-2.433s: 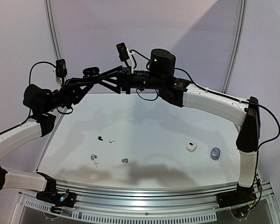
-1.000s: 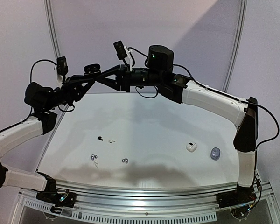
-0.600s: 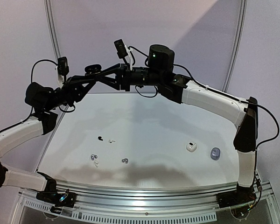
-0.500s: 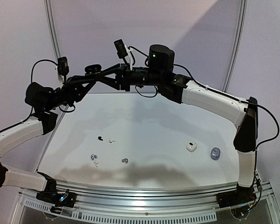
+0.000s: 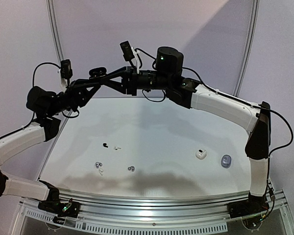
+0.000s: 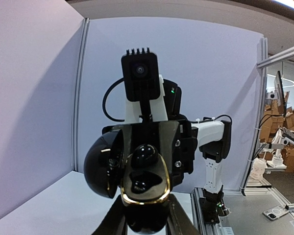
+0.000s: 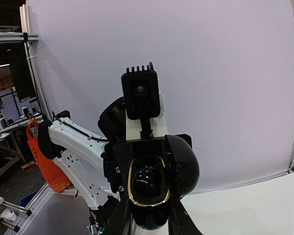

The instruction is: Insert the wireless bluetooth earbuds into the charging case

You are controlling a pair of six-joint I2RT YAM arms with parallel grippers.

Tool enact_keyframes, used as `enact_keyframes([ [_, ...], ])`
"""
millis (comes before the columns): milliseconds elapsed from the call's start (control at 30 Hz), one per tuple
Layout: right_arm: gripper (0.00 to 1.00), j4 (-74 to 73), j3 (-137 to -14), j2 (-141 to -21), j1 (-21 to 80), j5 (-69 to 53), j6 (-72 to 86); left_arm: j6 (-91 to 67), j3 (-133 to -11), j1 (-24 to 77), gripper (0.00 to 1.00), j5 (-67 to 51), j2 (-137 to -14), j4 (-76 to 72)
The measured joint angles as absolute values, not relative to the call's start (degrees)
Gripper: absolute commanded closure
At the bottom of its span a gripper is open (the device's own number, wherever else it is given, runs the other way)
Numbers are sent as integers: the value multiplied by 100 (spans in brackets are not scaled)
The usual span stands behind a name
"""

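Shows open black charging case (image 6: pixel 146 171) aloft, clenched from both sides by left gripper (image 6: pixel 144 215) and right gripper (image 7: pixel 149 215); leaves loose earbuds (image 5: pixel 105 145) well below, scattered on table (image 5: pixel 157 132). Risks twisting or dropping case through uneven loosening of either grip.

The case (image 6: pixel 144 196) is glossy black plastic, mirror-smooth, with a shiny gold metallic rim. The table (image 5: pixel 161 122) is white and smooth, with a faint sheen. At its 4 o'clock lie a glossy white case (image 5: pixel 201 154) and a bluish case (image 5: pixel 226 161) that looks translucent. The arm shells (image 5: pixel 225 110) are smooth white plastic and the joints (image 5: pixel 259 134) matt black. The rail (image 5: pixel 152 203) at 6 o'clock is pale metal.
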State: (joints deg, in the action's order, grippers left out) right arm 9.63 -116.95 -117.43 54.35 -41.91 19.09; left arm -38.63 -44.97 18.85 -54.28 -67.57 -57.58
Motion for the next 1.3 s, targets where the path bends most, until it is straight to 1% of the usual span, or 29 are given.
enact_keyframes([
  [33,100,1000,-11679,-11743,5433,-4187,1925,-3846,-4497,1887,52,-5413,-6757,-5754],
  [100,100,1173,-11566,-11736,5428,-4169,1997,-3789,-4497,1896,36,-5395,-6753,-5730],
  [133,100,1262,-11472,-11719,5415,-4150,2047,-3743,-4497,1903,30,-5371,-6753,-5693],
  [167,100,1334,-11382,-11703,5402,-4128,2082,-3701,-4495,1911,26,-5352,-6751,-5649],
  [300,100,1581,-10960,-11646,5354,-3988,2235,-3535,-4410,1925,20,-5245,-6702,-5452],
  [500,100,1739,-10626,-11507,5253,-3695,2333,-3341,-4259,1922,20,-5013,-6578,-4921],
  [600,100,1763,-10388,-11290,5181,-3369,2331,-3262,-4222,1876,21,-4720,-6436,-4364],
  [767,100,1756,-9714,-10713,5006,-2705,2152,-3103,-4300,1787,27,-3651,-6228,-2945],
  [900,100,1697,-9244,-10285,4873,-2200,1859,-3055,-4707,1758,30,-2510,-6364,-1514],
  [967,100,1669,-9124,-10162,4853,-2005,1697,-3133,-4969,1752,31,-1927,-6563,-840],
  [1067,100,1629,-8923,-9998,4838,-1822,1468,-3306,-5321,1726,35,-1208,-7065,30],
  [1133,100,1592,-8785,-9904,4836,-1719,1341,-3433,-5612,1680,37,-886,-7575,661],
  [1300,100,1533,-8440,-9756,4836,-1570,1157,-3583,-6370,1522,37,-556,-9065,1986],
])
